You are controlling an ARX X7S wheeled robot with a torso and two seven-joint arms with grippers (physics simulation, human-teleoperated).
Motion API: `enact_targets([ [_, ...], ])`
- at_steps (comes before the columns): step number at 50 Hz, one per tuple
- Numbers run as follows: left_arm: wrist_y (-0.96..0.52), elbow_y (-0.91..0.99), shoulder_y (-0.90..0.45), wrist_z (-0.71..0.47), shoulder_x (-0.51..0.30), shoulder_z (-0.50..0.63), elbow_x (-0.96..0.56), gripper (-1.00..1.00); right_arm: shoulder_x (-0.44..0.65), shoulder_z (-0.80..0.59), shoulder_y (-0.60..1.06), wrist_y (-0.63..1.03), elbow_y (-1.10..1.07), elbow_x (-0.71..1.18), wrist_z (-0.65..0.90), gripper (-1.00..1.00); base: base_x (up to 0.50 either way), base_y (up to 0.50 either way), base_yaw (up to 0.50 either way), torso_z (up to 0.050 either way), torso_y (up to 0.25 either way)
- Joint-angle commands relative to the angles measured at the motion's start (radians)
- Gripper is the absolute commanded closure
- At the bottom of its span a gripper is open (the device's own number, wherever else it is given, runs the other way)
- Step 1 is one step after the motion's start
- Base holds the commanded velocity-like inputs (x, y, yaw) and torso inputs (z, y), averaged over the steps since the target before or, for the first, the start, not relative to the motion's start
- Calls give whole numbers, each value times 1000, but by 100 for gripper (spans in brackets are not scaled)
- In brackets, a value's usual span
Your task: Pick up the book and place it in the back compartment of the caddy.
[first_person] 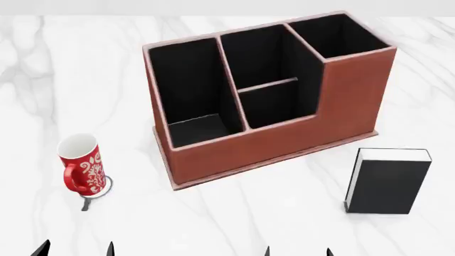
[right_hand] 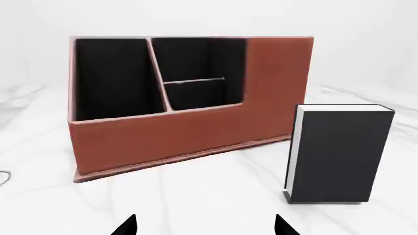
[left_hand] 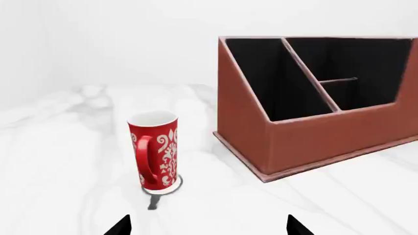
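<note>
Black-covered thick book stands upright beside the reddish-brown leather-look caddy; both grippers' fingers spread wide, empty.

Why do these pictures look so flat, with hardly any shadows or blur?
Head view: even light, sharp edges, only a faint patch under the mug. Right wrist view: the book casts almost no shadow. Left wrist view: the caddy interior is plain black, no glare.

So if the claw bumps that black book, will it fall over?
Probably, yes. The book stands upright on one narrow edge, free of the caddy, so a push on its broad cover could tip it flat. It looks thick and stiff, so it likely won't bend. Its smooth cover might slip a little.
</note>
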Motion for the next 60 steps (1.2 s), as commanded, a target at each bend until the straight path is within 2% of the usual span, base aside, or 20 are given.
enact_targets([
  [1,-45,3,-5,1,-17,7,-51,-100,15,-12,12,2,11,23,21,-100,0,0,0,0,0],
  [8,-1,-43,-24,-41,-35,37,-48,-100,38,-31,11,8,0,47,54,-100,0,0,0,0,0],
  [16,-49,2,-15,-33,-53,52,-107,-100,57,-51,5,21,-23,61,70,-100,0,0,0,0,0],
  [29,-9,31,-5,-43,-72,64,-145,-100,68,-45,2,-14,-42,92,114,-100,0,0,0,0,0],
  [40,134,93,38,-41,-73,38,-216,-100,79,-32,-84,-138,-179,64,182,-100,0,0,0,0,0],
  [46,217,119,66,-60,-76,35,-202,-100,84,-30,-91,-202,-180,43,213,-100,0,0,0,0,0],
  [54,342,171,110,-95,-74,26,-176,-100,95,-4,-149,-261,-287,50,254,-100,0,0,0,0,0],
  [57,397,172,121,-116,-77,22,-122,-100,103,0,-173,-276,-323,46,261,-100,0,0,0,0,0],
  [60,394,178,120,-131,-80,13,-135,-100,107,3,-181,-280,-340,52,269,-100,0,0,0,0,0],
])
